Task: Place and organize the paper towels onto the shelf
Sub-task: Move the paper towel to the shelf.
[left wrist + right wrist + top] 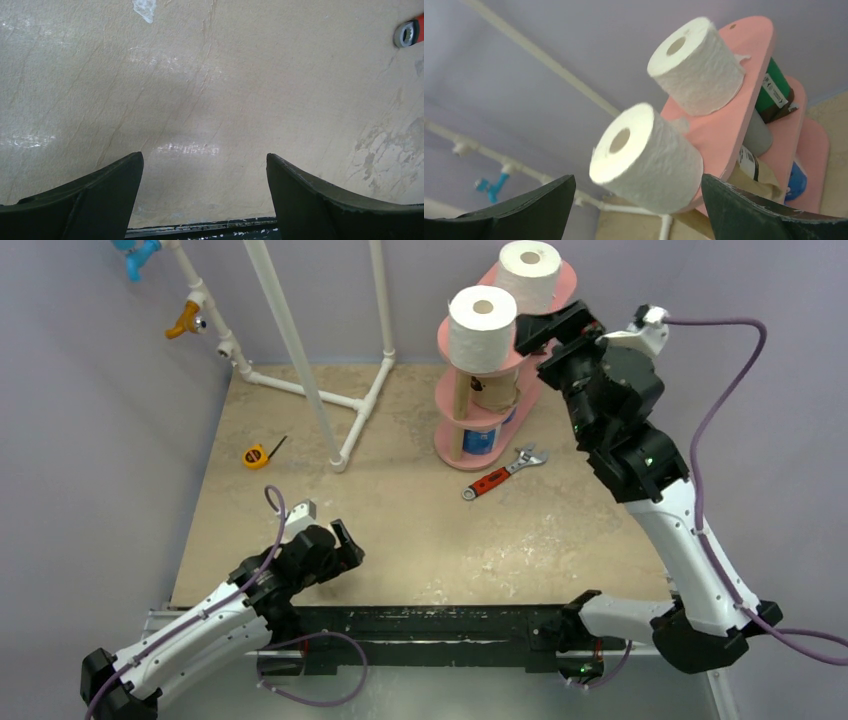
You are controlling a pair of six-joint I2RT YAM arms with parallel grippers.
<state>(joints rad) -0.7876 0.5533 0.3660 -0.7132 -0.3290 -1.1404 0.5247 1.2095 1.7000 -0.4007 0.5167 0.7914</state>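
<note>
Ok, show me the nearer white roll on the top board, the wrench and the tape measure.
nearer white paper towel roll (480,340): top external view, on its side below the core hole.
red-handled wrench (492,480): top external view, on the red handle.
yellow tape measure (255,455): top external view, on the yellow case.

Soft, even overhead light, faint glare streaks on the table — near white roll slightly blurred

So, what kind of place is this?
Likely a robot lab cell staged as a utility corner: a white pipe frame, a pink shelf holding paper towels, a red-handled adjustable wrench.
</note>
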